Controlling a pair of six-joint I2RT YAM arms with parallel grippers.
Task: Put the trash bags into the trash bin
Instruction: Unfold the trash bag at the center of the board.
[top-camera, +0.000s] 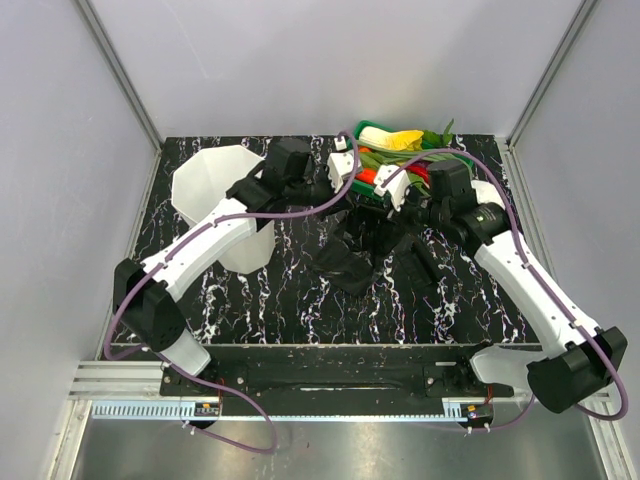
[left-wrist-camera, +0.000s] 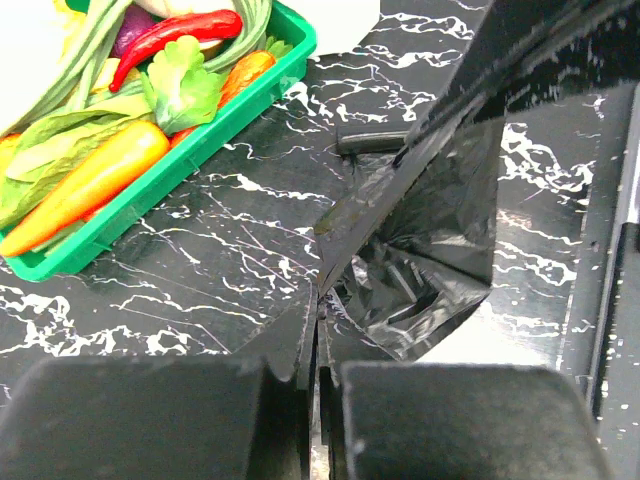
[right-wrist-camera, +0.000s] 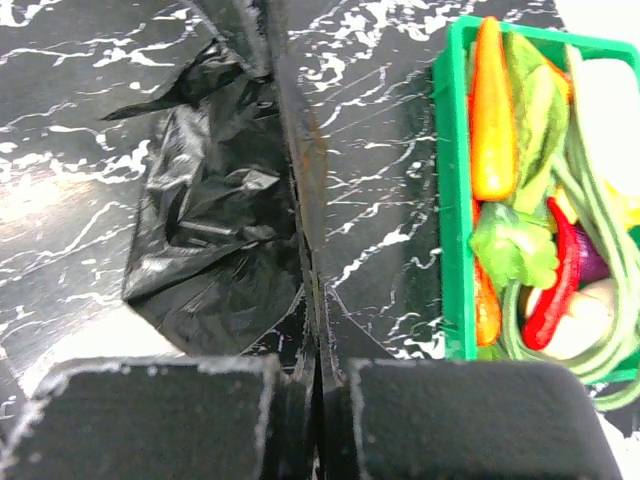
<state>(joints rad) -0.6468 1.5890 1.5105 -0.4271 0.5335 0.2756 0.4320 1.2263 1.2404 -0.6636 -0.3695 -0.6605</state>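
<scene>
Left gripper pinched tight on bag edge, right gripper clamping the same black bag, film crumpled right of bin, green tray farther right

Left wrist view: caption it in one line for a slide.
Left gripper shut on a taut black trash bag, green vegetable tray nearby on the marbled table.

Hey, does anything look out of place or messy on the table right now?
Only the trash bag: a crumpled black sheet pulled taut between the shut left gripper and right gripper, beside the green tray, outside the trash bin. The bin stands upright; nothing looks spilled.
</scene>
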